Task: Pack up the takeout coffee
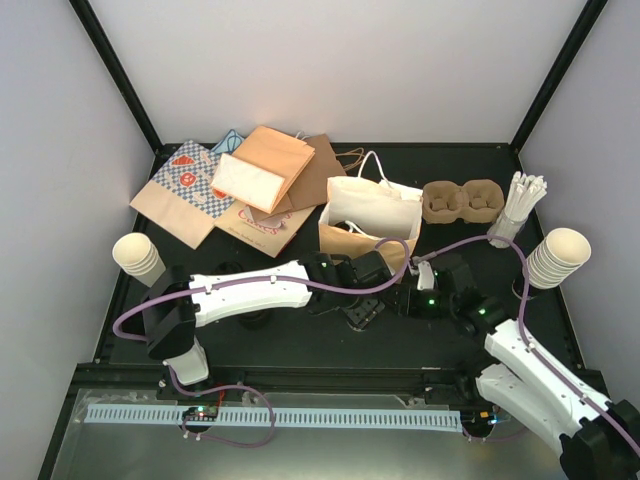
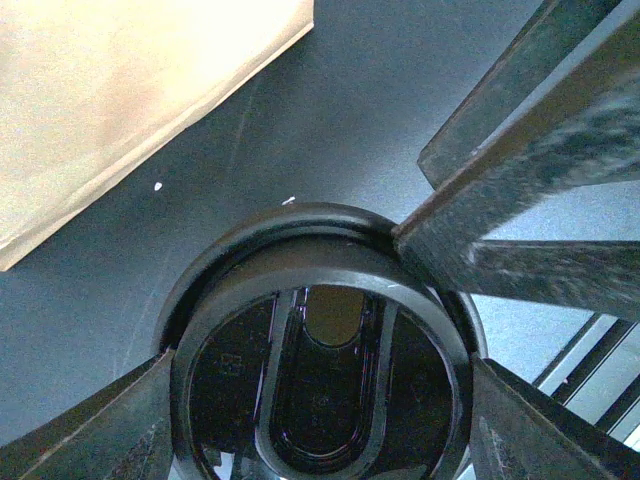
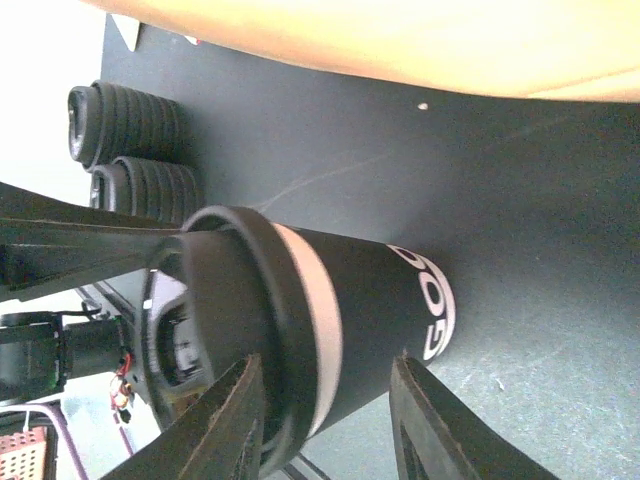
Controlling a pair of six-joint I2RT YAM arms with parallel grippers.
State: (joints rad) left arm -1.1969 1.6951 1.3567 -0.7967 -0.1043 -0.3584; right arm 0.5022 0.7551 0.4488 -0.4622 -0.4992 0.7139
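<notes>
A: Quick, big to small. We have the table [image 1: 250,345], with flat paper bags [image 1: 235,190] piled back left and the open bag [image 1: 370,215] standing mid-back.
B: Agreed. Then the left cup stack [image 1: 138,258] and right cup stack [image 1: 558,258], one at each side edge.
A: We put the pulp carrier [image 1: 462,200] just right of the open bag, with the straws [image 1: 522,200] beside it. Where's the coffee cup [image 3: 380,300]?
B: Standing on the table in front of the open bag, between both arms, with the black lid [image 2: 320,255] on it. The lid stacks [image 3: 125,125] lie near it.
A: And the left gripper [image 2: 320,368]?
B: Wide, with its fingers pressed on either side of the black lid's rim.
A: The right gripper [image 3: 325,365]?
B: Its fingers are part-way apart along the cup's side, one at the lid rim and one on the dark sleeve. We can't tell whether it grips.
</notes>
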